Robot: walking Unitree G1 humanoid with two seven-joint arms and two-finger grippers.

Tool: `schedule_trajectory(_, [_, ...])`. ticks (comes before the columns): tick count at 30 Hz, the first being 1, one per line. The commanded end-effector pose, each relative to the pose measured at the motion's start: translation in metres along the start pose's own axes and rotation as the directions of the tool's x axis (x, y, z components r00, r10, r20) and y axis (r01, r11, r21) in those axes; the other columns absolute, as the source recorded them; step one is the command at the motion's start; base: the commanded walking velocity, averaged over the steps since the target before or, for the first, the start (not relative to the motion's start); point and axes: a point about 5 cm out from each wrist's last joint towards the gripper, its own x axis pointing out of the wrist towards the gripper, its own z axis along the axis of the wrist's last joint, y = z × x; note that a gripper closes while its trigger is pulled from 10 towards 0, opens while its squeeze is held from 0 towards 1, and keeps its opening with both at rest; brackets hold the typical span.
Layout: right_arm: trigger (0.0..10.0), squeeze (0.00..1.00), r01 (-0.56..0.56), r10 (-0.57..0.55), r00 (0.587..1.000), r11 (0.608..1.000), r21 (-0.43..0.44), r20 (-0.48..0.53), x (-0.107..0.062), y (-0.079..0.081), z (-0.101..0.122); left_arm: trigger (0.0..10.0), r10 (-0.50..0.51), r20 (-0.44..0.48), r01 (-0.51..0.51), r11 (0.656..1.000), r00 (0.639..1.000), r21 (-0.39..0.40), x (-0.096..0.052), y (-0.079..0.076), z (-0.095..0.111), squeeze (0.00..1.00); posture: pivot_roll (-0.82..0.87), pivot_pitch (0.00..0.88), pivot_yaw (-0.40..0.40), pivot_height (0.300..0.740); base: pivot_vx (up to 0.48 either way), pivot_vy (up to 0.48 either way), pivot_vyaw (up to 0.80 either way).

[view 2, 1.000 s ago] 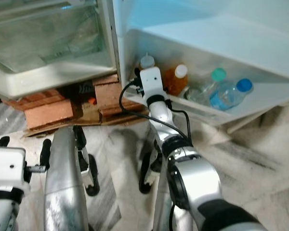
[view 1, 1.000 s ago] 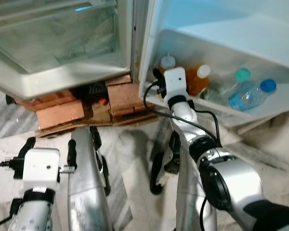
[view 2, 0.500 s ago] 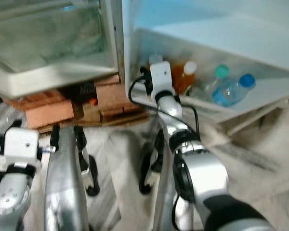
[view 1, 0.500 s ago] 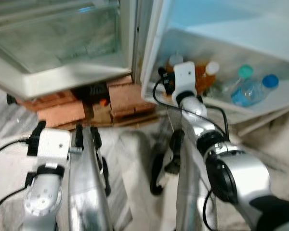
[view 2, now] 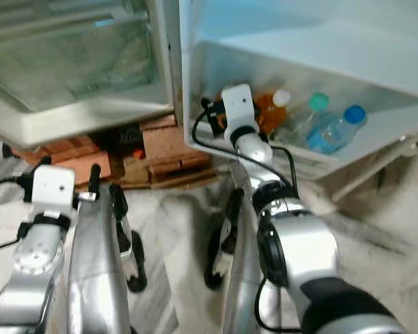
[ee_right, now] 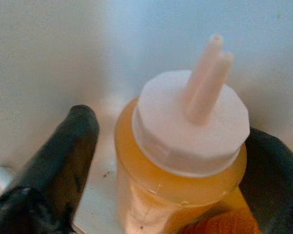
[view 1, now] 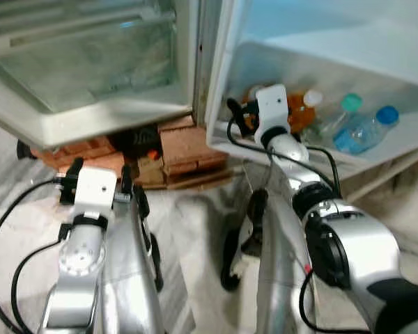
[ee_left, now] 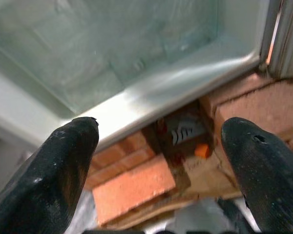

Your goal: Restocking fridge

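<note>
From the left eye view, I have the right gripper (view 1: 254, 111) reaching into the white plastic door shelf (view 1: 376, 156) at 1 o'clock, where an amber bottle (view 1: 303, 115) with a white cap, a teal-capped bottle (view 1: 334, 118) and a blue-capped water bottle (view 1: 362, 132) lean. The left gripper (view 1: 97, 186) hangs at 9 o'clock over rough red bricks (view 1: 188, 146) under the fridge.

In the left wrist view, its matte black fingers (ee_left: 63, 165) stand wide apart, holding nothing, below the frosted crisper drawer (ee_left: 112, 63).

In the right wrist view, the fingers (ee_right: 63, 146) flank a translucent squeeze bottle (ee_right: 185, 146) of amber sauce, ribbed white cap, slim nozzle. They do not grip it. I judge placing is in hand; next calls for backing out.
</note>
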Motion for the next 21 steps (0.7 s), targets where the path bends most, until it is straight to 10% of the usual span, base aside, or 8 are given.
schedule_trajectory(1, [10.0, 1.0, 0.046, -0.045, 0.992, 0.999, -0.012, 0.116, 0.007, -0.016, 0.028, 10.0, -0.007, -0.024, 0.007, 1.0, 1.0, -0.005, -0.002, -0.003, -0.008, 0.0, 0.19, 0.175, -0.049, 0.5, 0.0, 0.0, 0.0])
schedule_trajectory(21, [10.0, 1.0, 0.065, -0.071, 0.95, 0.997, 0.029, 0.303, -0.046, -0.027, 0.002, 10.0, 0.0, -0.024, -0.001, 0.999, 1.0, -0.049, -0.001, -0.014, -0.021, 0.0, 0.1, 0.087, -0.036, 0.5, 0.0, 0.0, 0.0])
